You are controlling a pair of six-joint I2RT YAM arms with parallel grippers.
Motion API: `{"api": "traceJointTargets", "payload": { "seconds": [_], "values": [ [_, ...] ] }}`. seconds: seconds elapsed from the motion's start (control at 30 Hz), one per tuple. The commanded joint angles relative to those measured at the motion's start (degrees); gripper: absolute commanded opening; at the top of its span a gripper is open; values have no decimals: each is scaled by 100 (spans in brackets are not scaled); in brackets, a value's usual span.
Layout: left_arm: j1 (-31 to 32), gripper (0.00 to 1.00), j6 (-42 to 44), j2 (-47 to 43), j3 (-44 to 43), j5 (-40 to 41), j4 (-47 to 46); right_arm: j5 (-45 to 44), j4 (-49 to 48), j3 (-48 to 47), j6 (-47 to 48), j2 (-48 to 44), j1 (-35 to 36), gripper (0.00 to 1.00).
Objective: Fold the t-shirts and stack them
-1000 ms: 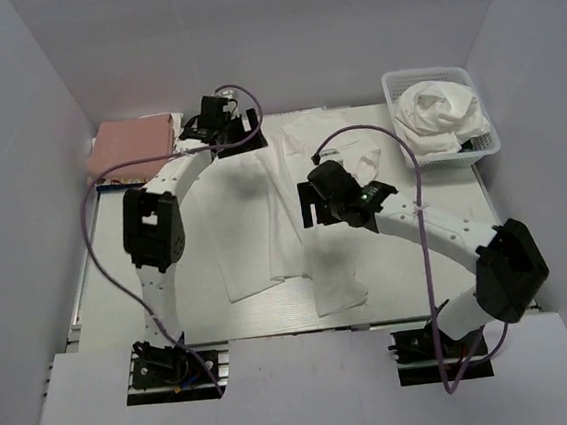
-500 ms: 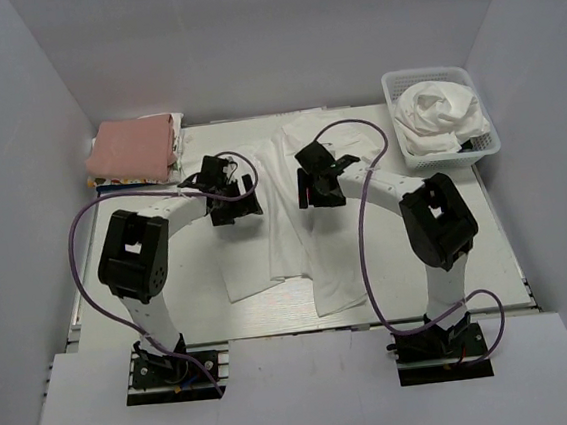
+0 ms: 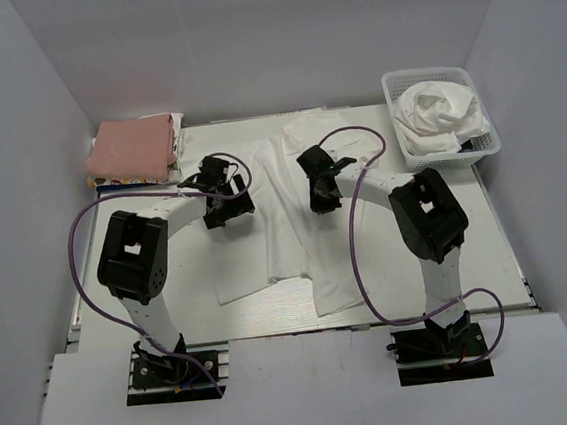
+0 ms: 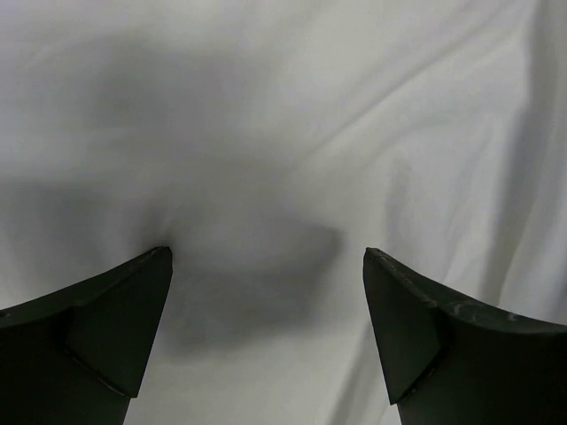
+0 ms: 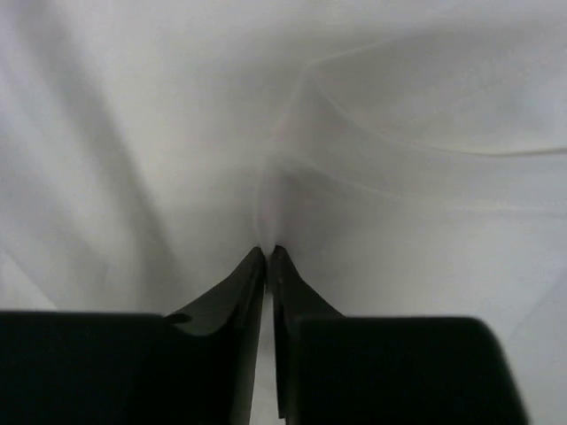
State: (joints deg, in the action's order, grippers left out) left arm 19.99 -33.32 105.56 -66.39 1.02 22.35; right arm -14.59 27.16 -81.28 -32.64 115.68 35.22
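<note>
A white t-shirt lies spread and wrinkled in the middle of the table. My left gripper is down over its left part. In the left wrist view that gripper stands open, its two fingers wide apart just above the white cloth, with nothing between them. My right gripper is down on the shirt's upper middle. Seen from the right wrist, this gripper is shut on a small raised pinch of the white cloth, and folds run out from the tips.
A white lattice basket at the back right holds a crumpled white shirt. A folded pink cloth stack sits at the back left. White walls enclose the table on three sides.
Both arms came down from higher poses onto the spread shirt. The right gripper has closed from open onto a pinch of cloth. The left gripper has stayed open.
</note>
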Motion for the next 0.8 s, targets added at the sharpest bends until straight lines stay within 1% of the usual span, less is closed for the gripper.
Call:
{"api": "traceJointTargets", "payload": {
  "seconds": [0.0, 0.03, 0.07, 0.2, 0.23, 0.3, 0.33, 0.37, 0.4, 0.43, 0.47, 0.5, 0.53, 0.57, 0.6, 0.63, 0.67, 0.7, 0.77],
  "values": [
    [-127, 100, -175, 246, 320, 934, 1165, -175, 132, 164, -102, -167, -68, 11],
    [-127, 100, -236, 246, 320, 935, 1219, -219, 123, 304, -111, -212, -86, 3],
    [-179, 100, -236, 307, 268, 1014, 1219, -246, 114, 375, -102, -369, -147, 0],
    [-179, 100, -289, 421, 135, 1128, 1350, -606, 175, 953, -155, -976, -305, 0],
    [-179, 100, -289, 422, 74, 1190, 1403, -641, 185, 1182, -189, -1386, -366, 0],
    [-179, 100, -289, 474, 4, 1321, 1465, -729, 228, 1594, -198, -1705, -525, 0],
    [-179, 100, -289, 474, 3, 1322, 1465, -790, 281, 1728, -233, -2194, -569, 0],
    [-179, 100, -289, 474, -58, 1453, 1552, -817, 290, 2225, -208, -2364, -665, 0],
    [-232, 100, -289, 527, -58, 1454, 1623, -817, 299, 2413, -199, -2714, -762, 0],
    [-232, 100, -289, 527, -58, 1541, 1676, -870, 360, 2597, -225, -3065, -893, 0],
    [-232, 100, -289, 527, -58, 1620, 1676, -888, 474, 3078, -242, -3225, -1060, 0],
    [-232, 100, -289, 527, -58, 1621, 1746, -923, 562, 3222, -312, -3540, -1140, 0],
    [-284, 100, -289, 527, -58, 1621, 1747, -1288, 789, 3362, -452, -3691, -1314, 0],
    [-285, 100, -289, 527, -58, 1621, 1747, -1396, 869, 3634, -532, -4119, -1403, 0],
    [-285, 100, -289, 527, -58, 1621, 1747, -1450, 914, 3880, -620, -4254, -1717, 0],
    [-285, 100, -289, 527, -58, 1621, 1747, -1468, 1001, 4100, -725, -4360, -1799, 0],
    [-285, 100, -289, 527, -58, 1569, 1747, -1398, 1028, 4207, -795, -4665, -1895, 0],
    [-285, 100, -289, 527, -58, 1568, 1747, -1458, 1081, 4425, -848, -4747, -2070, 5],
    [-285, 100, -236, 474, -58, 1568, 1747, -1747, 1212, 4489, -902, -4905, -2352, 16]
  ]
}}
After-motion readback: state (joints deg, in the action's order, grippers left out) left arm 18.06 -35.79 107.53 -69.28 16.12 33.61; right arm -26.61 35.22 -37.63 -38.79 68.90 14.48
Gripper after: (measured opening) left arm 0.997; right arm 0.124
